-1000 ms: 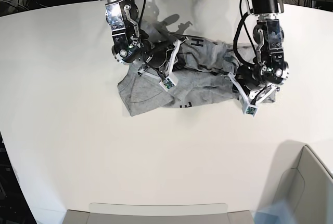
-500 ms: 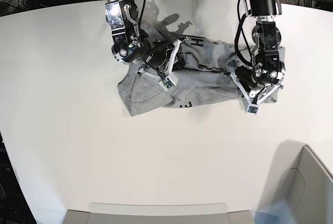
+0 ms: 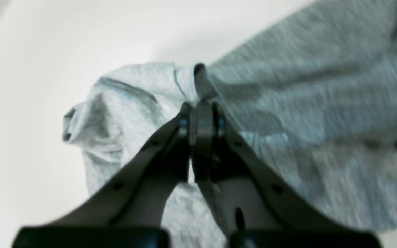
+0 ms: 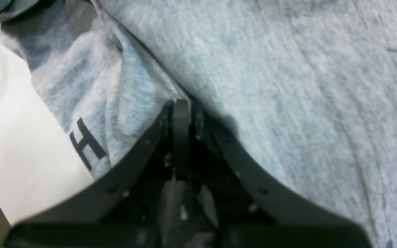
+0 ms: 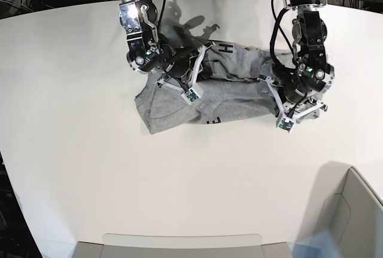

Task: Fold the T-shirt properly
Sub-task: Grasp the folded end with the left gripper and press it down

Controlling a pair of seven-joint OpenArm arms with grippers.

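The left gripper (image 3: 200, 115) has just been closed on a bunched edge of the grey T-shirt (image 5: 230, 93), which lies crumpled on the white table (image 5: 72, 150). The right gripper (image 4: 181, 113) is kept shut, apparently on a fold near the lettering. With both ends held, spreading can be judged possible.

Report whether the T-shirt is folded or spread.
Neither: the T-shirt lies bunched and creased on the table, pinched by both shut grippers, left and right.

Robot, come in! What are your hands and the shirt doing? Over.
Left gripper shut on T-shirt. Right gripper shut on it too. Shirt crumpled, unfolded. Nothing blocking.
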